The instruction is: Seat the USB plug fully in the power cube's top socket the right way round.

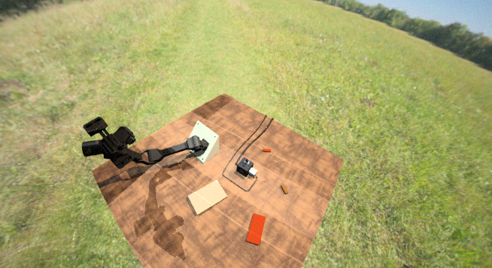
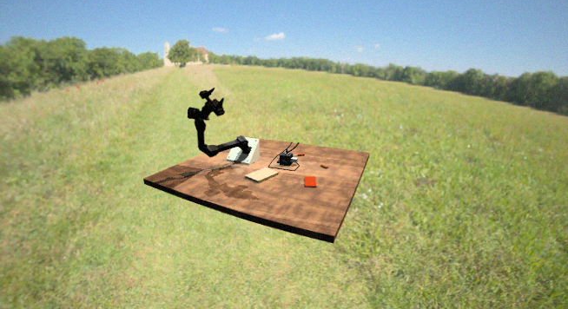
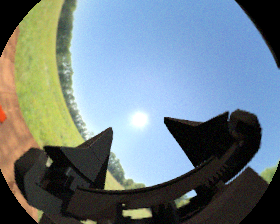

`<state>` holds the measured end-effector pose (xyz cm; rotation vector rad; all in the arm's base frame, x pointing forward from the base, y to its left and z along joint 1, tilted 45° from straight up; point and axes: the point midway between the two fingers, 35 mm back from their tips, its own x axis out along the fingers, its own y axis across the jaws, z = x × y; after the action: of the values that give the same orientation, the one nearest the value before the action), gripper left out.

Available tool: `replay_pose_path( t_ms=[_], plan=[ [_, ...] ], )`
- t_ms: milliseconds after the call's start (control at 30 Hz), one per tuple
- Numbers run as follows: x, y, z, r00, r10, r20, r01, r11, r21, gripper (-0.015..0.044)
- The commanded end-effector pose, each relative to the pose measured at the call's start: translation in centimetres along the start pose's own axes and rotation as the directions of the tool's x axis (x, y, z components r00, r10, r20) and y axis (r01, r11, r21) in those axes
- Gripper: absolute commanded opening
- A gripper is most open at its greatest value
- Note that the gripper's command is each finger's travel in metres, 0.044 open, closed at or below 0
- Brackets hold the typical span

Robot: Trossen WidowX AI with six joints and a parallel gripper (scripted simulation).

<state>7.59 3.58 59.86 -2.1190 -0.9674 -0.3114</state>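
Observation:
The black power cube (image 1: 244, 168) (image 2: 285, 159) stands near the middle of the wooden table (image 1: 301, 172) (image 2: 282, 207). A grey USB plug (image 1: 247, 162) sticks out of its right side; how deep it sits is too small to tell. Its black cable (image 1: 246, 143) loops round the cube and runs to the far edge. My gripper (image 1: 95, 126) (image 2: 208, 94) (image 3: 139, 124) is open and empty. It is raised high over the table's left side, far from the cube. In the wrist view it points at the sky.
The arm's white wedge base (image 1: 205, 132) (image 2: 254, 152) stands left of the cube. A beige plate (image 1: 207, 196) (image 2: 260, 174) and a red plate (image 1: 256, 228) (image 2: 310, 181) lie nearer the front. A small red piece (image 1: 266, 150) and a brown piece (image 1: 284, 188) lie to the right.

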Motion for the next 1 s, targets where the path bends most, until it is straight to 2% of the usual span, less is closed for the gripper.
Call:
replay_pose_path(
  t_ms=[0,100,133,267,367,500,567,700,967],
  plan=[
    [0.4,0.2,0.4,1.0,0.011,0.009,-0.011,1.0,0.005,0.0426],
    [4.2,2.4,5.5,0.984,0.138,0.111,-0.148,0.985,0.089,0.044],
    [4.8,2.8,6.3,0.979,0.158,0.131,-0.175,0.975,0.133,0.044],
    [6.7,4.1,9.1,0.966,0.208,0.156,-0.226,0.968,0.109,0.044],
    [8.8,7.5,12.7,0.916,0.345,0.203,-0.379,0.911,0.161,0.044],
    [10.5,9.7,15.8,0.875,0.41,0.256,-0.477,0.82,0.317,0.044],
    [11.5,11.3,18.0,0.842,0.453,0.292,-0.538,0.728,0.425,0.044],
    [12.5,14.9,22.5,0.738,0.565,0.368,-0.649,0.444,0.618,0.044],
    [12.6,19.2,27.2,0.596,0.679,0.43,-0.643,0.082,0.762,0.044]
  ],
)
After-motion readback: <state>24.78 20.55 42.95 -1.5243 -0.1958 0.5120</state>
